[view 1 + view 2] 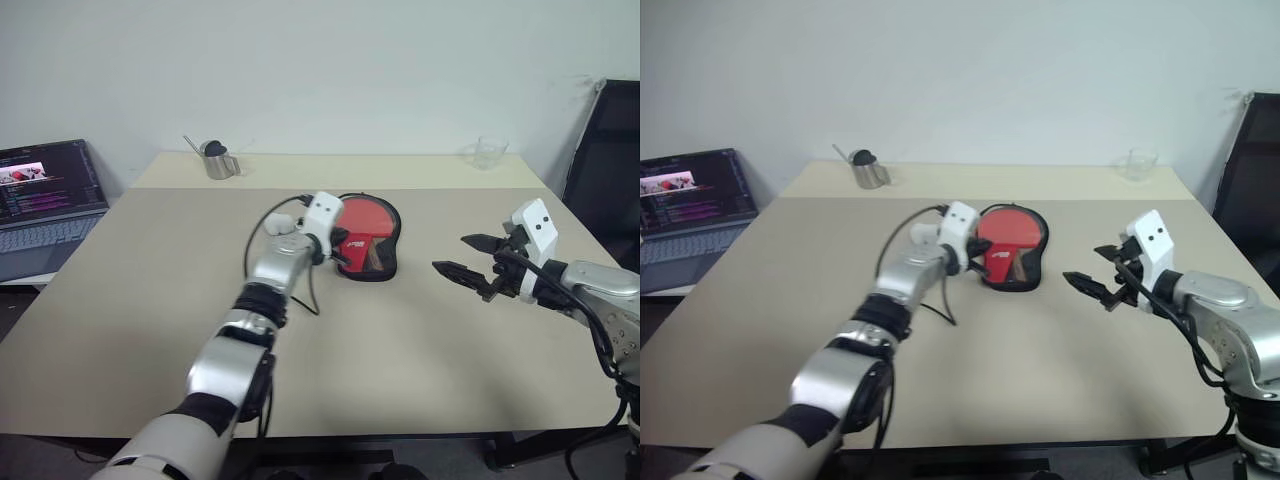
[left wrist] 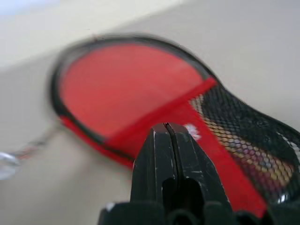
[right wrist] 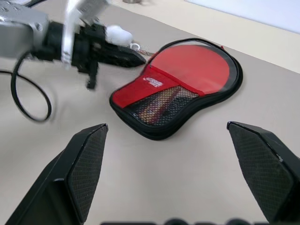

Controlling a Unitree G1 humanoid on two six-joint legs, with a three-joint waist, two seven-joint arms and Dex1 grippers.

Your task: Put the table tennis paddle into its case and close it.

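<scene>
Since the round red rubber-faced table tennis paddle (image 3: 197, 65) already lies inside the black paddle-shaped fabric case (image 3: 159, 129), with its wooden handle showing through the mesh beside the red panel with white lettering, what remains looks like the closing of the zip. The case rests flat near the middle of the pale beige table (image 1: 420, 340), blade end toward the far side, and I cannot tell how far round the zip has run.

At the case's near left edge hovers the left gripper (image 1: 338, 256), its two black fingers pressed tight together with nothing visibly between them. A thin metal pull or ring seems to trail off the case's rim close by in the left wrist view, though it is too blurred to be sure; I would guess the gripper is placed there to work at that pull.

Well off to the right, above bare table, the right gripper (image 1: 470, 257) hangs with its fingers spread wide and holding nothing, pointed back toward the case, probably kept clear so the left arm has room, yet ready to pin the case down.

Further out stand a small metal cup (image 1: 219, 161) with a dark lump in it and a clear glass tumbler (image 1: 489, 152) at the far edge, an open laptop (image 1: 48, 205) to the left, a black chair (image 1: 606, 170) to the right.
</scene>
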